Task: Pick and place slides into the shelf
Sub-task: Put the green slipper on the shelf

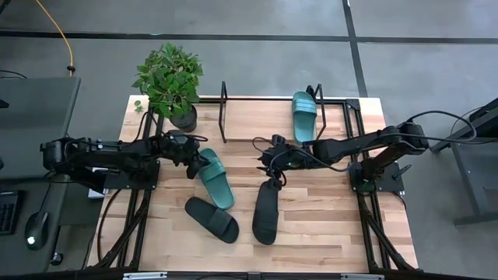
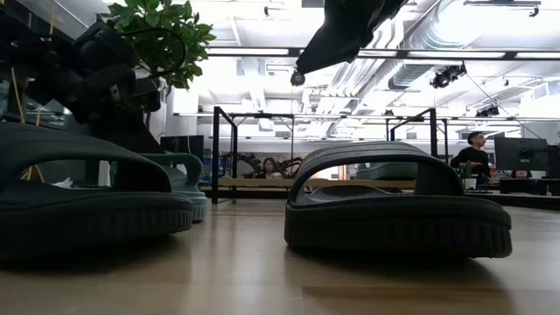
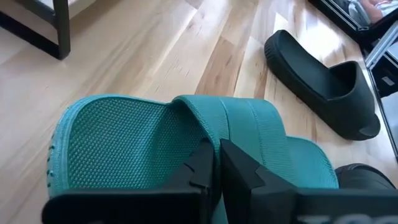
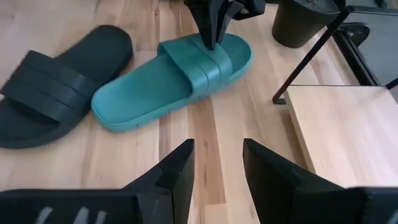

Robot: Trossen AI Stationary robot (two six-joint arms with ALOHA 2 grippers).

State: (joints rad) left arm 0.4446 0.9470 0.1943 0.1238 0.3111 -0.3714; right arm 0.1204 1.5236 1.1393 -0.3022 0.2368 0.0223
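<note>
My left gripper has its jaws clamped on the strap of a teal slide lying on the counter. My right gripper hovers near a black slide, jaws parted and empty.

Looks like an open-plan office-lab: exposed ducts and strip lights overhead, people at monitors in back, grey floor around the robot table.
</note>
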